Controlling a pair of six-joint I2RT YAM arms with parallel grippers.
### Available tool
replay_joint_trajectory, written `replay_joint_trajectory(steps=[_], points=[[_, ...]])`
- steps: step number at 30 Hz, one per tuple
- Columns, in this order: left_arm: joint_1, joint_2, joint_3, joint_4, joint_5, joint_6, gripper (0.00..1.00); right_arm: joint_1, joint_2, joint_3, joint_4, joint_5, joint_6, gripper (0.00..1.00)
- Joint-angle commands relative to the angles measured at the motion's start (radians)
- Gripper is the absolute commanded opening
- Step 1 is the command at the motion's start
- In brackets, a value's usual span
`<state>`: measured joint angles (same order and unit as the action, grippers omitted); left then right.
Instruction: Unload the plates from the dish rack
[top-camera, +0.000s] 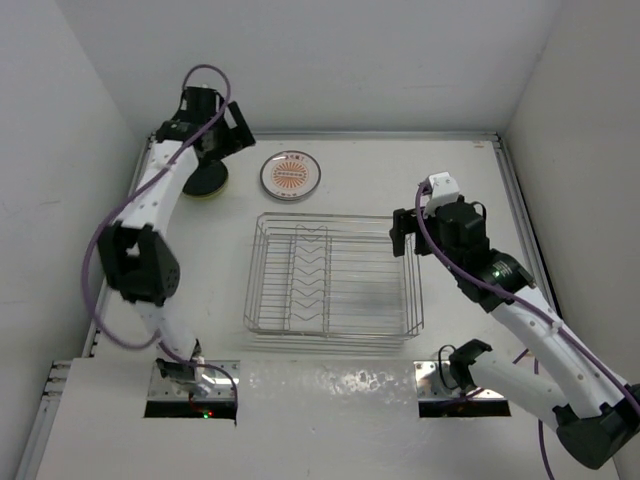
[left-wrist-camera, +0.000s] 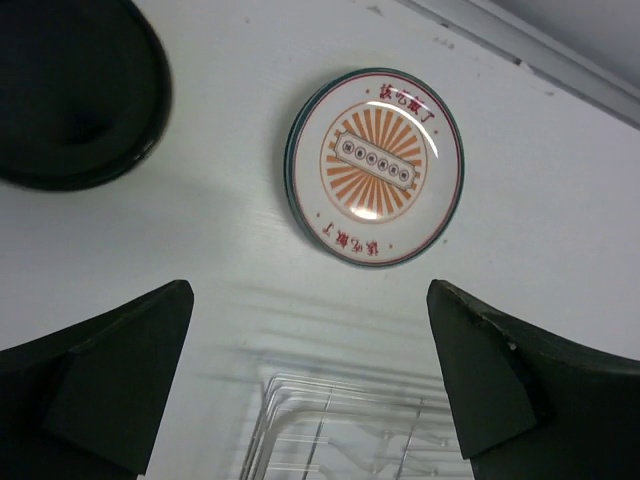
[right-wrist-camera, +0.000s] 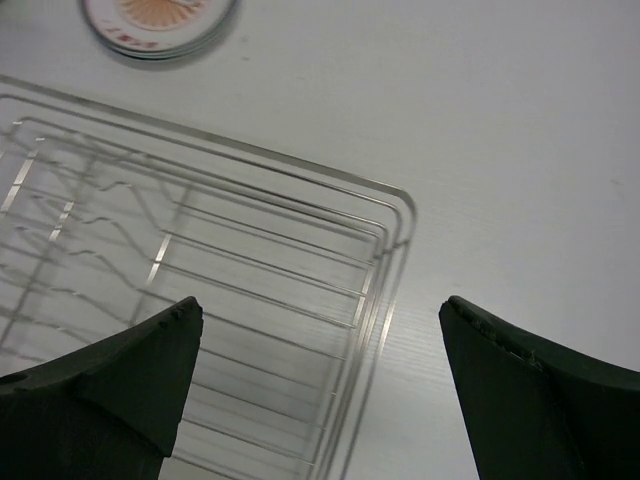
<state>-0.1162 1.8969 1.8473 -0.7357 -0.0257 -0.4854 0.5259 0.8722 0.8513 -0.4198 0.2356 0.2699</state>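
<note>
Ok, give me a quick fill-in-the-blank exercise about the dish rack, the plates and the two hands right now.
1. The dish rack is ____ of plates.
2. Seen from above, the black plate lies to the ____ of the orange-patterned plate.
3. The left hand and the right hand are both ____.
Missing words: empty; left; open.

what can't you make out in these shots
- Black round plate, lime green at its edge: top view, the left tool covers most of it; left wrist view, the corner cuts it off.
- White round plate with red-orange pattern: rims show beneath it, too thin to count; right wrist view, cropped by the top edge.
- Silver wire dish rack: left wrist view, only a blurred corner at the bottom edge.
</note>
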Motion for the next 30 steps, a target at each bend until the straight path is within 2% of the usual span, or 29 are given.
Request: replay_joint_trajectory(steps=[1, 2, 5, 8, 13, 21, 30], points=[[-0.008, -0.359, -0.130, -0.042, -0.181, 0.120, 1.00, -0.004, -0.015, 0.045, -0.095, 0.229, 0.015, 0.99], [-0.008, -0.413, -0.231, -0.041, -0.215, 0.131, 1.00, -0.004, -0.022, 0.045, -0.108, 0.258, 0.015, 0.99], [-0.008, -0.617, -0.391, -0.021, -0.315, 0.151, 1.00, -0.004, -0.062, 0.043, -0.157, 0.356, 0.003, 0.99], [-0.007, -0.789, -0.625, 0.015, -0.347, 0.174, 1.00, -0.004, -0.116, 0.042, -0.209, 0.424, -0.008, 0.99], [-0.008, -1.060, -0.859, 0.085, -0.361, 0.174, 1.00, -0.004, -0.215, 0.038, -0.290, 0.496, -0.031, 0.99], [-0.008, -1.305, -1.003, 0.147, -0.375, 0.162, 1.00, -0.004, -0.325, 0.054, -0.385, 0.541, -0.046, 0.99], [-0.008, -1.397, -1.036, 0.168, -0.359, 0.153, 1.00, -0.004, -0.354, 0.034, -0.389, 0.492, -0.057, 0.99]])
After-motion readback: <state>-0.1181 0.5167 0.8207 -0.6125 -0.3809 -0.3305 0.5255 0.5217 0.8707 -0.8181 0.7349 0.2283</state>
